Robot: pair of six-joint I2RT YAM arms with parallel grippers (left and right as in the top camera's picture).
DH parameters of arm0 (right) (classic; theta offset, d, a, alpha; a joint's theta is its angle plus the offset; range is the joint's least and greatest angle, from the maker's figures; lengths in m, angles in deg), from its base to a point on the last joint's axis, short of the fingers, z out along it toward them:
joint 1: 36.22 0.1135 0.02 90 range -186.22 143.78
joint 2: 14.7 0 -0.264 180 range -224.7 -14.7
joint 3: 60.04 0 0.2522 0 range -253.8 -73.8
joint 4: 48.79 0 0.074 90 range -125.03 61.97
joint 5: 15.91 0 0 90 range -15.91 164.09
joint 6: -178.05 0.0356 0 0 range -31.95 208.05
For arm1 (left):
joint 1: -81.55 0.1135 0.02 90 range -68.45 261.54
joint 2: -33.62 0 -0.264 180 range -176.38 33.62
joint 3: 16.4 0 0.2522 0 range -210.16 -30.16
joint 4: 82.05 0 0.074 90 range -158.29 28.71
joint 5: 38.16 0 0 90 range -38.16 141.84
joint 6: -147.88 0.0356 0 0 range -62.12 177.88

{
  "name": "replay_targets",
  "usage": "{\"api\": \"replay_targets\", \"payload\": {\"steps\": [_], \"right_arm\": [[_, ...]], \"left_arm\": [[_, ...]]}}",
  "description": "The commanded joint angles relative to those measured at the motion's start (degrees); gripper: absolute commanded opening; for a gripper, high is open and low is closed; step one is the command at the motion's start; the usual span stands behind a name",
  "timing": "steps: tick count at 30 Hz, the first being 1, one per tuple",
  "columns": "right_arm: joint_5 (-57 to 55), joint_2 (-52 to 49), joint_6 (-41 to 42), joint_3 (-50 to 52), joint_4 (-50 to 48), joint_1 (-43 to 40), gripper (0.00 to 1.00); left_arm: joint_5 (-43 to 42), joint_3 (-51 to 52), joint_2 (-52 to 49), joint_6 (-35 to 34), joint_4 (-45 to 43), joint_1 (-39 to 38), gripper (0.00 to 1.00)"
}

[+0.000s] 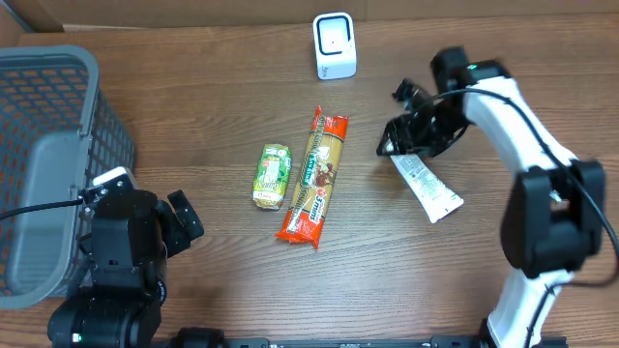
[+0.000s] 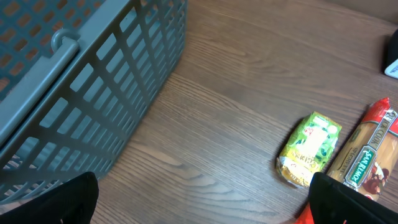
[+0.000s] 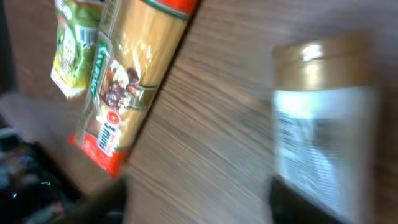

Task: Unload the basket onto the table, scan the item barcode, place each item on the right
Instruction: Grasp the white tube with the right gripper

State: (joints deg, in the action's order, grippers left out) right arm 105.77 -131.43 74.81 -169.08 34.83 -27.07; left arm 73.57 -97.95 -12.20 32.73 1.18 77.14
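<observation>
The right gripper [image 1: 399,138] stands over the cap end of a white tube [image 1: 427,187]. Its jaws are apart, not pressed on the tube, though the overhead view hides the fingertips and the right wrist view is blurred. The tube seems to be the item to scan. It lies on the wooden table [image 1: 232,280] at the right side, with its flat crimped end pointing toward the near right and its cap under the gripper. In the wrist view the cap looks golden and the body carries small print, but no barcode can be read there. I judge that the tube is light, with a soft body that gives under pressure and a smooth skin that may slip. The firmest place to hold should be the stiff shoulder just below the cap, gripped across the width, so that the printed side stays free for the reader. To the left of the tube, apart from it, lies a long pasta packet [image 1: 314,177], and just beside that a small green packet [image 1: 272,176]. The white scanner [image 1: 335,45] stands at the far edge, beyond the pasta. A grey basket [image 1: 58,77] is at the far left, and near it the left gripper [image 2: 202,186] hangs with its fingers wide apart, holding nothing.
</observation>
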Motion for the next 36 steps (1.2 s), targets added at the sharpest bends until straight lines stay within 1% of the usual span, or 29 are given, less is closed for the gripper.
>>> {"api": "replay_targets", "payload": {"steps": [1,3,6,9,13,20,29,31,33,36], "right_arm": [[-11.82,4.52,-5.11,-1.9,2.58,-2.86,0.88],[-12.13,4.04,-10.21,-0.87,3.45,-4.2,0.9],[-9.75,2.8,-18.67,1.77,3.39,-6.05,0.9],[-7.85,0.85,-23.58,4.04,1.99,-7.13,0.9],[-7.76,-1.68,-26.1,5.66,1.09,-7.3,0.89],[-6.73,-4.94,-26.05,6.4,0.92,-7.3,0.85],[-5.03,-6.14,-25.77,14.34,-2.64,-7.3,0.84],[-5.03,-6.14,-24.59,14.95,-3.21,-7.3,0.78],[-5.05,-6.14,-21.97,14.99,-4.04,-7.3,0.65],[-5.05,-6.14,-17.51,14.99,-5.31,-7.3,0.32]], "left_arm": [[0.7,0.04,0.09,-0.61,-0.07,0.15,0.99],[0.7,0.04,0.09,-0.61,-0.07,0.15,1.0],[0.7,0.04,0.09,-0.61,-0.07,0.15,1.0],[0.72,0.04,0.09,-0.61,-0.07,0.15,0.99],[0.72,0.04,0.09,-0.61,-0.07,0.15,0.99],[0.7,0.04,0.09,-0.61,-0.07,0.15,0.99],[0.7,0.04,0.09,-0.61,-0.07,0.15,0.99],[0.7,0.04,0.09,-0.61,-0.07,0.15,0.99],[0.7,0.04,0.09,-0.61,-0.07,0.15,0.99],[0.7,0.04,0.09,-0.61,-0.07,0.15,1.0]]}}
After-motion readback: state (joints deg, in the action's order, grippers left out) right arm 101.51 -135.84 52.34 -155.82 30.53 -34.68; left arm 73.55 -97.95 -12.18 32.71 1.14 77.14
